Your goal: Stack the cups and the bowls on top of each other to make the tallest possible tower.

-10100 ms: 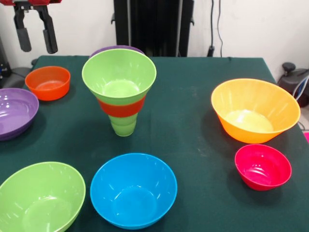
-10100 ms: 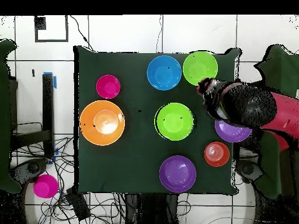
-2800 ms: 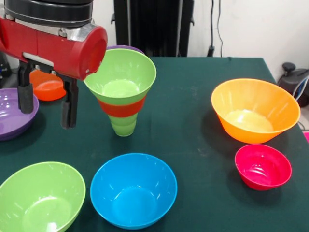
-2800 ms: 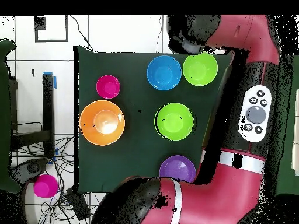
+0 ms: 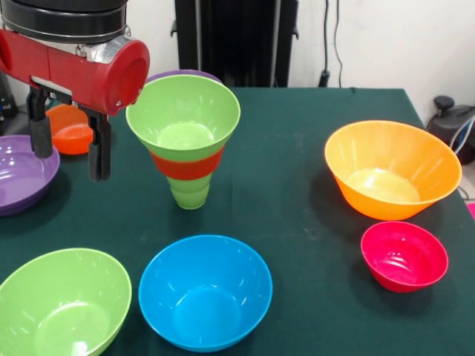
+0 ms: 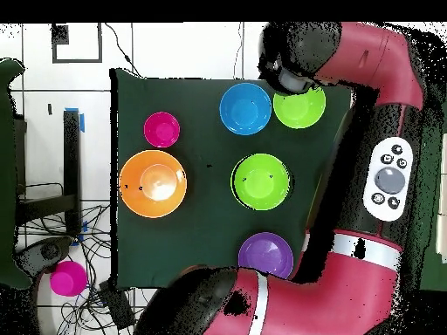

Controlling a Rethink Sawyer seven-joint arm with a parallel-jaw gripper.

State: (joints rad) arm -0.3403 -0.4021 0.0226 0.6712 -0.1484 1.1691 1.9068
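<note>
While no writing shows, the claw [image 5: 68, 148] hangs open beside the tower [image 5: 184, 137].

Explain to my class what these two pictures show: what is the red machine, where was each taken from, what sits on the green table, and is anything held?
The red machine is a robot arm; its gripper hangs open and empty over the table's side. One picture looks across the table towards the robot; the other looks straight down. In the middle stands a tower: a light-green cup with a small orange-red bowl and a lime-green bowl on it. Loose around it lie a blue bowl, a green bowl, a large orange bowl, a pink-red bowl, two purple bowls and another small orange-red bowl.
</note>
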